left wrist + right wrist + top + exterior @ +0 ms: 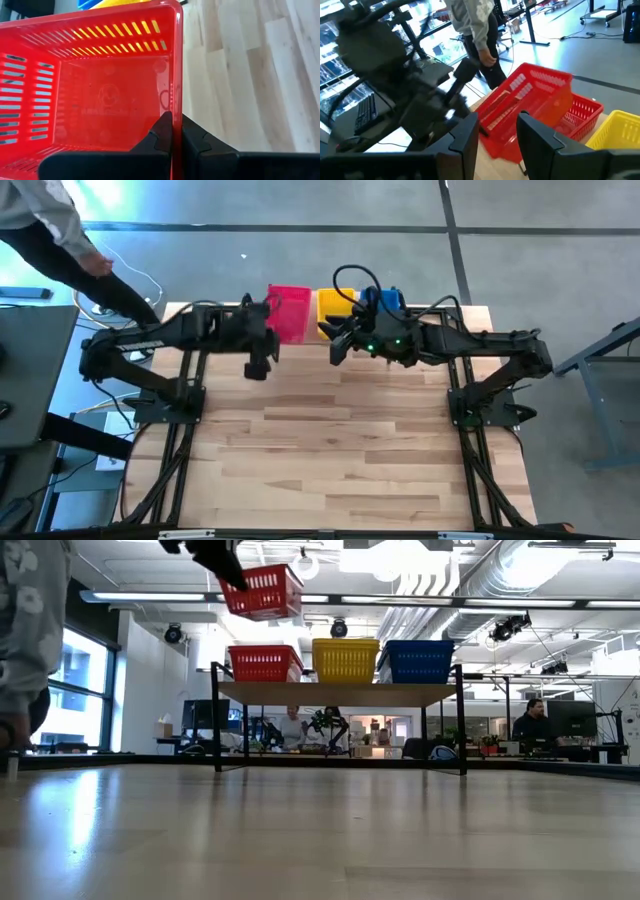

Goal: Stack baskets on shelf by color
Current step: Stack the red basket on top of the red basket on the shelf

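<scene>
My left gripper (175, 134) is shut on a red basket (262, 592), which is tilted in the air above the shelf (340, 693). On the shelf's plank stand a red basket (265, 663), a yellow basket (345, 660) and a blue basket (418, 661), side by side on their bottoms. In the right wrist view the held red basket (530, 110) hangs over the shelf's red basket (582, 112). My right gripper (497, 135) is open and holds nothing, near the yellow basket (335, 308). My left gripper pinches one side wall of the red basket (176, 100) at its rim, one finger inside the basket and one outside. The fingers come slanting down from the table's left. The basket is lifted clear and tilted, above the shelf's red basket.
A person (50, 230) stands beyond the table's far left corner. The wooden tabletop (330, 450) lies bare between the arms and the near edge. Other people sit in the room behind the shelf (290, 725).
</scene>
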`<action>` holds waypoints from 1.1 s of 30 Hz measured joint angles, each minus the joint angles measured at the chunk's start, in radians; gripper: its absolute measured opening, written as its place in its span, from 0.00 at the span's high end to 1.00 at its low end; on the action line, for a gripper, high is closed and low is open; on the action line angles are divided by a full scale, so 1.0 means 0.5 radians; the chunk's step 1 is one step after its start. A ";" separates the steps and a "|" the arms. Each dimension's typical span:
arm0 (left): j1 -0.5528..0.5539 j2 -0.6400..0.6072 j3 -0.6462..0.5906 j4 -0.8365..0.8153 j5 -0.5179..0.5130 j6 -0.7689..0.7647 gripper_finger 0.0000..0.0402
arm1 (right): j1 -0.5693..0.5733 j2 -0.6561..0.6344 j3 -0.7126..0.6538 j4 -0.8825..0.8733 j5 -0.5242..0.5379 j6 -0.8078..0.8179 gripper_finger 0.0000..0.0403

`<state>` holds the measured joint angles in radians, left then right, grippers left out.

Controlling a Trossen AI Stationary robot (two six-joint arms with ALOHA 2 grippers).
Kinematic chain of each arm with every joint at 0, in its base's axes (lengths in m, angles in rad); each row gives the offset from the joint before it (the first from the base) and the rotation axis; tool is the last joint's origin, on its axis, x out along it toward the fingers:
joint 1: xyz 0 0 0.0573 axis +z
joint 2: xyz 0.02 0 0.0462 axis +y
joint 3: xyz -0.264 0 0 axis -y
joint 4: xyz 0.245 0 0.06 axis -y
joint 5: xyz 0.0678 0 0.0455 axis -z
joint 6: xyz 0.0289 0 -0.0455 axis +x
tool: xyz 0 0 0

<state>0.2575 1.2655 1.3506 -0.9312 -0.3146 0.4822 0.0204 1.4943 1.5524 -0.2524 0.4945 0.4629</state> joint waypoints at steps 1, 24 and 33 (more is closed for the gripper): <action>0.062 0.000 0.000 0.016 0.049 0.039 1.00 | 0.000 -0.002 0.000 -0.002 -0.001 -0.001 0.71; 0.717 0.193 0.002 0.134 0.645 0.406 1.00 | -0.325 -0.096 -0.002 -0.018 -0.206 -0.263 0.71; 0.758 0.281 0.002 0.122 0.614 0.404 1.00 | -0.435 -0.095 -0.002 -0.046 -0.371 -0.262 0.71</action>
<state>0.6366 1.4060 1.3518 -0.8703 -0.0077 0.6840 -0.1973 1.4467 1.5517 -0.2752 0.3089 0.3317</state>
